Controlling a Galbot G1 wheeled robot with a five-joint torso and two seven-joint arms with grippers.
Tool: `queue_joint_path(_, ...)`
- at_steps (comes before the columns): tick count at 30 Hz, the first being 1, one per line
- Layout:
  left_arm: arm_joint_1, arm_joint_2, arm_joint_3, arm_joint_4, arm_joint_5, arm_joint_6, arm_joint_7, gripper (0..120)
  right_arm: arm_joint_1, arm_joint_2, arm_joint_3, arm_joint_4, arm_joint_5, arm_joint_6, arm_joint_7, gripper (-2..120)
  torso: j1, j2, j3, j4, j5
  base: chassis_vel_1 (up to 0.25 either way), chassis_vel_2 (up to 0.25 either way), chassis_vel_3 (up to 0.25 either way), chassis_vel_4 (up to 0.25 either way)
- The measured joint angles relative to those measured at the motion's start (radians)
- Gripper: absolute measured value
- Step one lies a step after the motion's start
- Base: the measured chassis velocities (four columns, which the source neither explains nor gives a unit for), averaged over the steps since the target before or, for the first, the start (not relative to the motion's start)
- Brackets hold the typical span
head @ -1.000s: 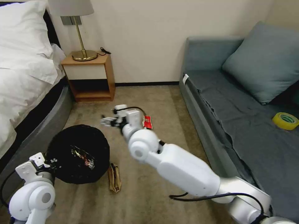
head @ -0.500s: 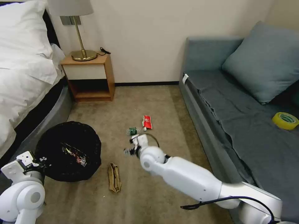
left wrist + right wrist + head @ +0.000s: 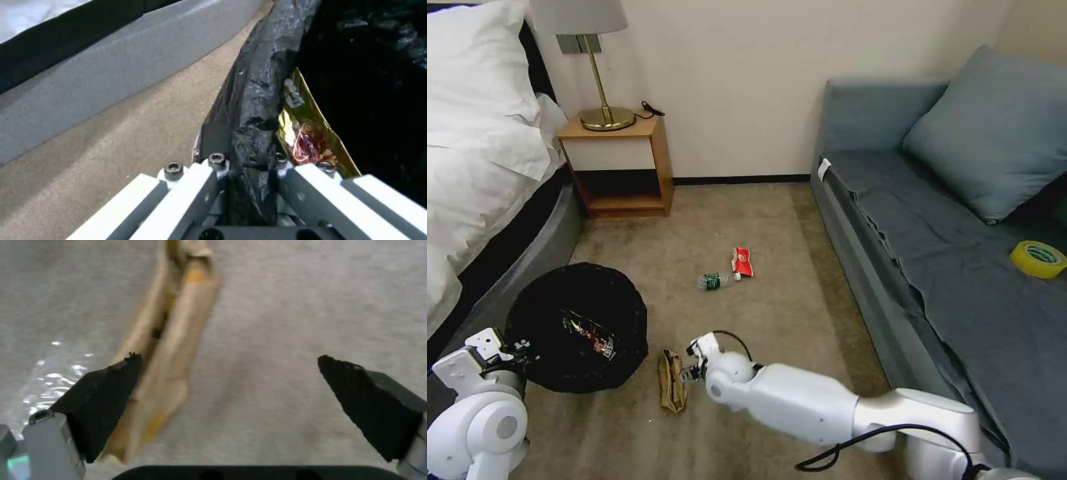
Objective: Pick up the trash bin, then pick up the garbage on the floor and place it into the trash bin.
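Note:
The trash bin (image 3: 577, 327), lined with a crinkly black bag, is at the lower left, and my left gripper (image 3: 517, 347) is shut on its rim. The left wrist view shows that gripper (image 3: 249, 166) pinching the black bag, with a yellow-brown snack wrapper (image 3: 307, 133) lying inside the bin. My right gripper (image 3: 686, 373) hangs low over the carpet, open, beside a tan crumpled wrapper (image 3: 672, 381). In the right wrist view the tan wrapper (image 3: 169, 340) lies next to one black finger (image 3: 111, 390), off-centre of the open gripper (image 3: 227, 373). A small clear bottle (image 3: 712, 281) and a red-white packet (image 3: 742, 261) lie farther out.
A bed (image 3: 480, 167) with a grey base runs along the left. A wooden nightstand (image 3: 620, 160) with a lamp stands at the wall. A grey sofa (image 3: 934, 253) with a cushion and a yellow tape roll (image 3: 1038, 258) runs along the right. Carpet lies open between them.
My right arm has drawn back from near the bottle and dropped low beside the tan wrapper. The bin and left gripper shifted slightly left.

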Motion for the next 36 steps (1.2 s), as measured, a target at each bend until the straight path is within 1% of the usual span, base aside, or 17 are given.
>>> queue_joint_path(3, 0.002, -0.003, 0.000, 0.003, 0.003, -0.001, 0.000, 2, -0.011, 0.037, -0.004, -0.047, -0.015, 0.016, -0.018, 100, 0.000, 0.000, 0.000, -0.0001, -0.0001, 0.000, 0.000, 0.000, 0.000)
queue_joint_path(8, 0.007, -0.007, -0.001, 0.004, 0.008, -0.005, 0.000, 2, -0.019, 0.069, -0.010, -0.088, -0.041, 0.026, -0.037, 100, 0.000, 0.000, 0.000, 0.0000, -0.0001, 0.000, 0.000, 0.000, 0.000)
queue_joint_path(12, 0.015, -0.014, -0.002, 0.001, 0.015, -0.008, 0.001, 2, -0.031, 0.086, -0.019, -0.117, -0.056, 0.031, -0.044, 100, 0.000, 0.000, 0.000, -0.0002, -0.0001, 0.000, 0.000, 0.000, 0.000)
queue_joint_path(21, 0.028, -0.018, -0.003, -0.005, 0.023, -0.013, 0.004, 2, -0.048, 0.108, -0.043, -0.130, -0.072, 0.038, -0.049, 100, 0.000, 0.000, 0.000, -0.0001, -0.0001, 0.000, 0.000, 0.000, 0.000)
queue_joint_path(24, 0.032, -0.019, -0.003, -0.010, 0.025, -0.014, 0.004, 2, -0.055, 0.117, -0.049, -0.141, -0.084, 0.045, -0.051, 98, 0.000, 0.000, 0.000, -0.0001, 0.0001, 0.000, 0.000, 0.000, 0.000)
queue_joint_path(25, 0.034, -0.019, -0.003, -0.012, 0.026, -0.015, 0.004, 2, -0.056, 0.118, -0.051, -0.144, -0.088, 0.049, -0.053, 93, 0.000, 0.000, 0.000, -0.0001, 0.0000, 0.000, 0.000, 0.000, 0.000)
queue_joint_path(26, 0.034, -0.019, -0.003, -0.012, 0.026, -0.015, 0.004, 2, -0.056, 0.118, -0.051, -0.144, -0.088, 0.049, -0.053, 93, 0.000, 0.000, 0.000, -0.0001, 0.0000, 0.000, 0.000, 0.000, 0.000)
queue_joint_path(27, 0.035, -0.018, -0.004, -0.013, 0.026, -0.015, 0.004, 2, -0.057, 0.118, -0.053, -0.145, -0.091, 0.052, -0.055, 90, 0.000, 0.000, 0.000, -0.0001, 0.0000, 0.000, 0.000, 0.000, 0.000)
queue_joint_path(30, 0.035, -0.015, -0.008, -0.012, 0.026, -0.016, 0.004, 2, -0.058, 0.116, -0.056, -0.147, -0.099, 0.063, -0.064, 76, 0.000, 0.000, 0.000, -0.0001, 0.0001, 0.000, 0.000, 0.000, 0.000)
queue_joint_path(31, 0.035, -0.015, -0.008, -0.012, 0.026, -0.016, 0.004, 2, -0.058, 0.116, -0.056, -0.147, -0.099, 0.063, -0.064, 76, 0.000, 0.000, 0.000, -0.0001, 0.0001, 0.000, 0.000, 0.000, 0.000)
queue_joint_path(33, 0.035, -0.015, -0.009, -0.009, 0.025, -0.017, 0.004, 2, -0.058, 0.114, -0.056, -0.147, -0.100, 0.068, -0.067, 66, 0.000, 0.000, 0.000, -0.0001, 0.0000, 0.000, 0.000, 0.000, 0.000)
queue_joint_path(35, 0.035, -0.015, -0.009, -0.008, 0.025, -0.017, 0.004, 2, -0.058, 0.113, -0.056, -0.146, -0.100, 0.068, -0.067, 64, 0.000, 0.000, 0.000, -0.0001, 0.0000, 0.000, 0.000, 0.000, 0.000)
queue_joint_path(36, 0.034, -0.014, -0.009, -0.005, 0.025, -0.017, 0.004, 2, -0.058, 0.110, -0.056, -0.144, -0.100, 0.071, -0.067, 56, 0.000, 0.000, 0.000, -0.0002, 0.0001, 0.000, 0.000, 0.000, 0.000)
